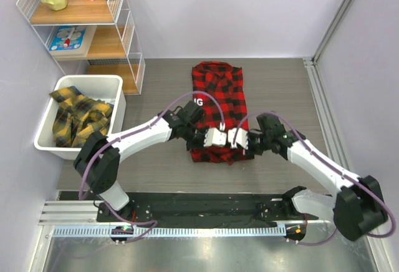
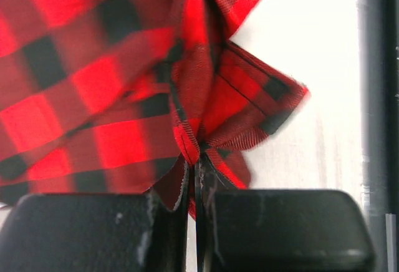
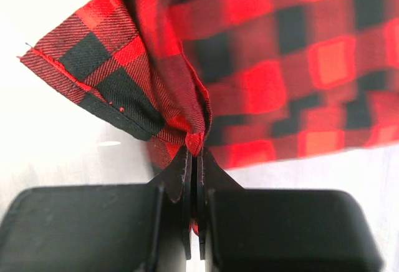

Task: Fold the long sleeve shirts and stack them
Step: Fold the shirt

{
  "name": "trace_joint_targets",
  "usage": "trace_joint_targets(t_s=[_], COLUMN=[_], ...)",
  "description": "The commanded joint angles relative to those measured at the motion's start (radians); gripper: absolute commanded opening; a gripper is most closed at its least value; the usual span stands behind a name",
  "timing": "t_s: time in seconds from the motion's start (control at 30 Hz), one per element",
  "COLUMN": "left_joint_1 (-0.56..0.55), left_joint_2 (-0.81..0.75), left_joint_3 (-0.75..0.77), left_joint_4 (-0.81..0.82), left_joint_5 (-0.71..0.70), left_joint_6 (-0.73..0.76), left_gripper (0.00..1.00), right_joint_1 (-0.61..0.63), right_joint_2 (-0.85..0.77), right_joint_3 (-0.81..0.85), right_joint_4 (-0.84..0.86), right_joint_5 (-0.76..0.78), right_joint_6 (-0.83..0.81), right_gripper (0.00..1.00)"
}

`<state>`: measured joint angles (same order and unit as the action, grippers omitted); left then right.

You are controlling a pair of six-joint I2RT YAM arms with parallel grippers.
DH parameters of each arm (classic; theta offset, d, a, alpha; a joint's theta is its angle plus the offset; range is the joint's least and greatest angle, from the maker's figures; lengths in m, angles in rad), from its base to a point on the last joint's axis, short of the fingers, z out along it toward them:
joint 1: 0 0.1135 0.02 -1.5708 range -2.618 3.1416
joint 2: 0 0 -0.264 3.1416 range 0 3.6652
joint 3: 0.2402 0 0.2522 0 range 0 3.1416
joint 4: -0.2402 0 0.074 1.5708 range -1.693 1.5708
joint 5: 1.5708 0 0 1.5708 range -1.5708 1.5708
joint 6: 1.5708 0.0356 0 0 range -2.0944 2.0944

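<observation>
A red-and-black long sleeve shirt [image 1: 219,94] lies lengthwise in the middle of the table, folded narrow, collar at the far end. White lettering shows at its left edge. My left gripper [image 1: 201,140] is shut on the shirt's near hem, the cloth [image 2: 187,141] bunched between its fingers. My right gripper [image 1: 244,141] is shut on the same near hem, with a fold of fabric [image 3: 193,135] pinched in it. Both grippers sit close together above the near end of the shirt. A yellow-and-black shirt [image 1: 78,117] lies crumpled in the white bin.
The white bin [image 1: 107,85] stands at the left of the table. Behind it a wire shelf [image 1: 128,29] holds a yellow jug, cups and a book. A metal rail runs along the near edge.
</observation>
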<state>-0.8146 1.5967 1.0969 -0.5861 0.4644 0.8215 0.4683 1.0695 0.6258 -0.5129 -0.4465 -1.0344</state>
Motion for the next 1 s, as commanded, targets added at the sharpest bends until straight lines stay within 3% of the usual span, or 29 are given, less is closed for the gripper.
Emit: trace_joint_targets(t_s=[0.0,0.23,0.27,0.5,0.8,0.97], left_joint_1=[0.109,0.232,0.244,0.308,0.318,0.324], left_joint_2=[0.081,0.333,0.4,0.659,0.735,0.753], left_joint_3=[0.199,0.553,0.651,0.938,0.969,1.009], left_joint_4=[-0.052,-0.156,-0.17,-0.253,-0.173,-0.136], left_joint_5=[0.048,0.046,0.042,0.026,0.033,-0.019], left_joint_6=[0.034,0.113,0.119,0.176,0.143,0.093], left_gripper=[0.0,0.0,0.0,0.02,0.07,0.15], right_joint_1=[-0.105,-0.201,-0.206,-0.237,-0.252,-0.255], right_joint_2=[0.173,0.538,0.57,0.806,0.896,0.897], right_joint_3=[0.191,0.579,0.607,0.778,0.841,0.859], right_joint_4=[0.086,0.117,0.12,0.126,0.131,0.201], right_joint_5=[-0.072,-0.144,-0.152,-0.147,-0.138,-0.08], right_joint_6=[-0.022,-0.064,-0.085,-0.116,-0.113,0.0], right_gripper=[0.01,0.02,0.01,0.01,0.01,0.26])
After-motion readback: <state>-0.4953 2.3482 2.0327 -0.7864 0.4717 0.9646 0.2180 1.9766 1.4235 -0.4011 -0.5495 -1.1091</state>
